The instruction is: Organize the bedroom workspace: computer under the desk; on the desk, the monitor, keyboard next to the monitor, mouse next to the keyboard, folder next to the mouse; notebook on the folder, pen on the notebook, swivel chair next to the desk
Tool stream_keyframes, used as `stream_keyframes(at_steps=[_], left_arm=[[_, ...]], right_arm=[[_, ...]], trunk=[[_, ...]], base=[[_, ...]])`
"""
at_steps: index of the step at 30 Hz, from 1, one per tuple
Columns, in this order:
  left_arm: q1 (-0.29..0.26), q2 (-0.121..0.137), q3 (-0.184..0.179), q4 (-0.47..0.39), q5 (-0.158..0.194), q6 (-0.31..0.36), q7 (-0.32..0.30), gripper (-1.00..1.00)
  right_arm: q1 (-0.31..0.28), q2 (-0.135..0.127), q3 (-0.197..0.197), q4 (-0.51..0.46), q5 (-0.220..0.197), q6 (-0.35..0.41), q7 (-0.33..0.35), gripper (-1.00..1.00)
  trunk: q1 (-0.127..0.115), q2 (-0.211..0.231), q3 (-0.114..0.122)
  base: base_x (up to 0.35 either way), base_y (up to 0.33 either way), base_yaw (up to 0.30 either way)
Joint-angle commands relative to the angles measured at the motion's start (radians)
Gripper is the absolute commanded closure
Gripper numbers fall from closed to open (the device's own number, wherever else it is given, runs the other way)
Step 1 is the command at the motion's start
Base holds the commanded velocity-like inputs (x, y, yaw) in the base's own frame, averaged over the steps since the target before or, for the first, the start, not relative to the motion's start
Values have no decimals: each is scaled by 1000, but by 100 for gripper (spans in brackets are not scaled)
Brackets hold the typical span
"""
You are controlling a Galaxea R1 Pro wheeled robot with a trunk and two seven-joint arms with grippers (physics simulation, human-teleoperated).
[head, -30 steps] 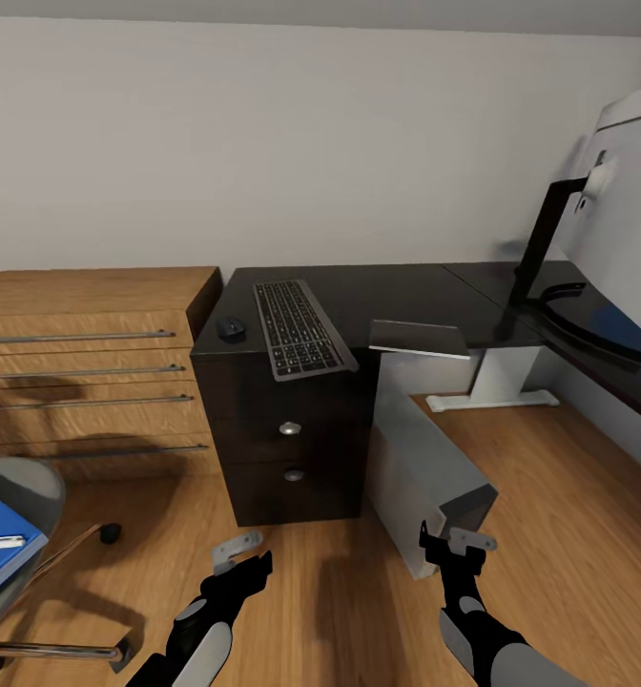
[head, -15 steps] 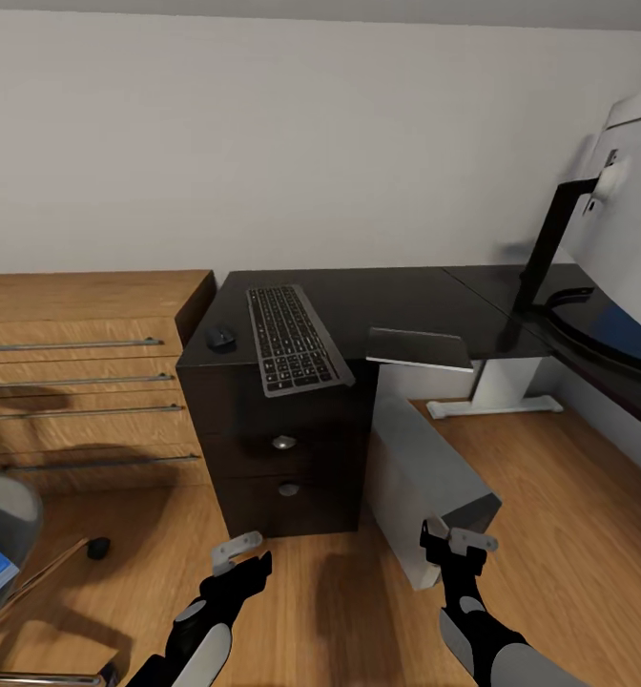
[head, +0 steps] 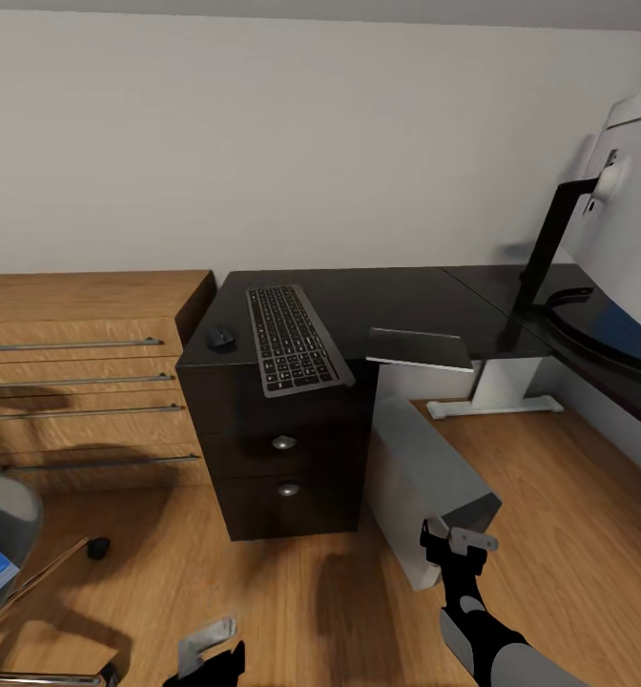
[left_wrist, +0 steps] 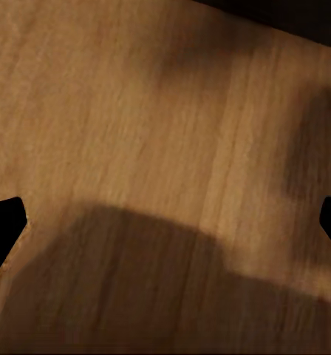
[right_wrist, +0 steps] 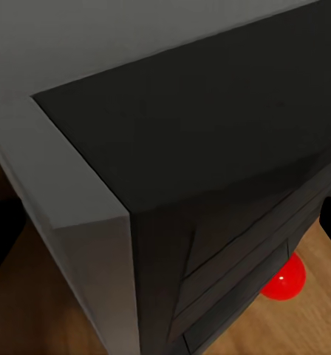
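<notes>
Keyboard (head: 295,339) and mouse (head: 220,336) are lying on the desk (head: 397,296) at frame centre; computer (head: 423,487) is standing beneath. Left gripper (left_wrist: 165,222) is hanging spread wide over the floor (left_wrist: 136,148). Right gripper (head: 457,544), lower right: state cannot be told.

The right arm is black with glossy grey shell panels along the forearm, at about five o'clock in the head view. Its right pincer (head: 451,539) has black fingers capped by flat pale-grey pads. The left pincer (head: 209,652), near seven o'clock, shows a matching grey pad over black.
</notes>
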Motion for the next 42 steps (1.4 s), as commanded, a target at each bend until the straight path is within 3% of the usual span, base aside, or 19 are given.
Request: stream_keyframes(at_steps=[1,3,8,11,13,15,19,26,42], left_arm=[[9,7,-2,-1,4,-10,6,-100],[30,26,-3,5,5,-60,4,-100],[40,40,-23,10,0,-95,6,-100],[41,41,-56,11,-4,-128,7,-100],[42,44,-88,12,-4,-205,8,-100],[42,47,-96,18,-4,-226,7,-100],[42,54,-99,27,-3,-237,7,-100],[42,88,-100,30,-3,-241,8,-100],[42,90,-100,31,-1,-241,8,-100]], right_arm=[[-1,1,1,0,5,-3,1,-100],[-1,1,1,0,5,-3,1,-100],[-1,1,1,1,6,-4,1,-100],[-1,1,1,2,6,-4,1,-100],[-1,1,1,2,6,-4,1,-100],[-1,2,1,2,6,-5,1,-100],[-1,2,1,2,6,-6,1,-100],[-1,3,1,3,6,-6,1,-100],[-1,2,1,2,6,-6,1,-100]], trunk=[[0,0,-1],[0,0,-1],[0,0,-1],[0,0,-1],[0,0,-1],[0,0,-1],[0,0,-1],[0,0,-1],[0,0,-1]], base=[[0,0,0],[0,0,0],[0,0,0],[0,0,0],[0,0,0],[60,0,0],[223,0,0],[230,0,0],[128,0,0]])
